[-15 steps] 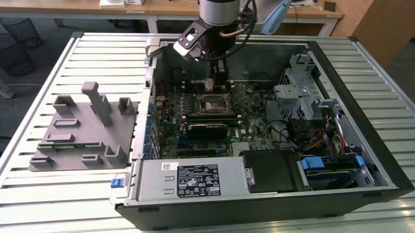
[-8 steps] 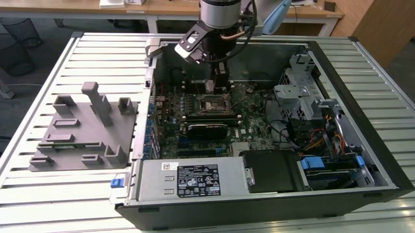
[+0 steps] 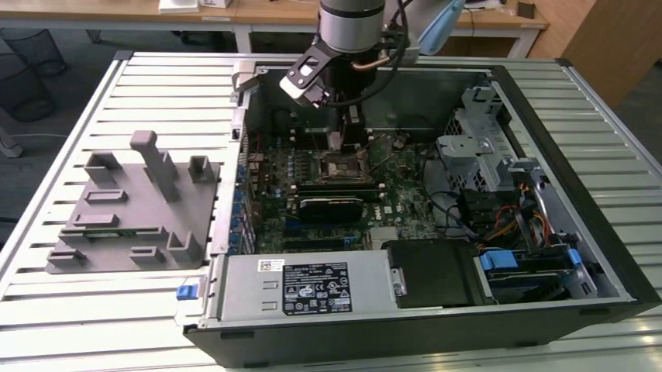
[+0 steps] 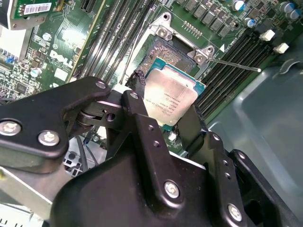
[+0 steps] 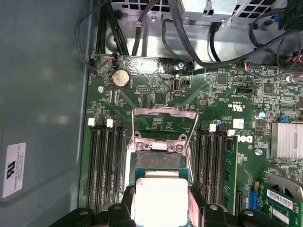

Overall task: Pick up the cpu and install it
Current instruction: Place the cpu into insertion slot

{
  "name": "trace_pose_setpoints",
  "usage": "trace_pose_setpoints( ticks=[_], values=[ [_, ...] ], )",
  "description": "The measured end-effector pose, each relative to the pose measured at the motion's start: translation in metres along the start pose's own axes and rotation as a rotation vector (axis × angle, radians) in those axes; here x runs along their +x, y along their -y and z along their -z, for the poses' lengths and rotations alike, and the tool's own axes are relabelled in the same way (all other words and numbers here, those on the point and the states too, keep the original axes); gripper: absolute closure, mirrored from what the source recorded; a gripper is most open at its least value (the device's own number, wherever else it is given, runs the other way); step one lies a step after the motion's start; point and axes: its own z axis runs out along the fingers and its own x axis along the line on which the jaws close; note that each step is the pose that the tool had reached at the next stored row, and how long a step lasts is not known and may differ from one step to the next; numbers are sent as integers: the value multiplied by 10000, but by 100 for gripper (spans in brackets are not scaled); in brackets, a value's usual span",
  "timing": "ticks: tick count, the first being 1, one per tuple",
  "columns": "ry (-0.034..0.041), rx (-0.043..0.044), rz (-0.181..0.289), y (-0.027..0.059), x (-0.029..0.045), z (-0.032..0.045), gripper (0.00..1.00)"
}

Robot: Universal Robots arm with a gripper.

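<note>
Black metal gripper (image 4: pixel 165 103) fingers (image 4: pixel 142 118) are clamped on opposite edges of the small square cpu with the pale silvery top (image 4: pixel 173 94). You hold it just above and partly over the open square black socket (image 4: pixel 166 49) on the green motherboard (image 5: pixel 227 90). It is apparently not yet seated. Beside the socket, the hinged metal frame (image 5: pixel 163 124) stands raised, leaving the seat free for the chip.

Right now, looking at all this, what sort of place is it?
Probably a robotics lab or test workshop for assembling computers: an open computer case sits on a slatted metal table, wooden desks stand behind, and the robot's hand holds a chip over the green circuit board.
</note>
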Motion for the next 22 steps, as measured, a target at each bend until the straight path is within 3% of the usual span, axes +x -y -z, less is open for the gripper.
trace_pose_setpoints(
  ticks=[11,22],
  values=[
    [4,1,-84,-5,1,-109,47],
    [4,1,-90,-3,1,-137,47]
  ],
)
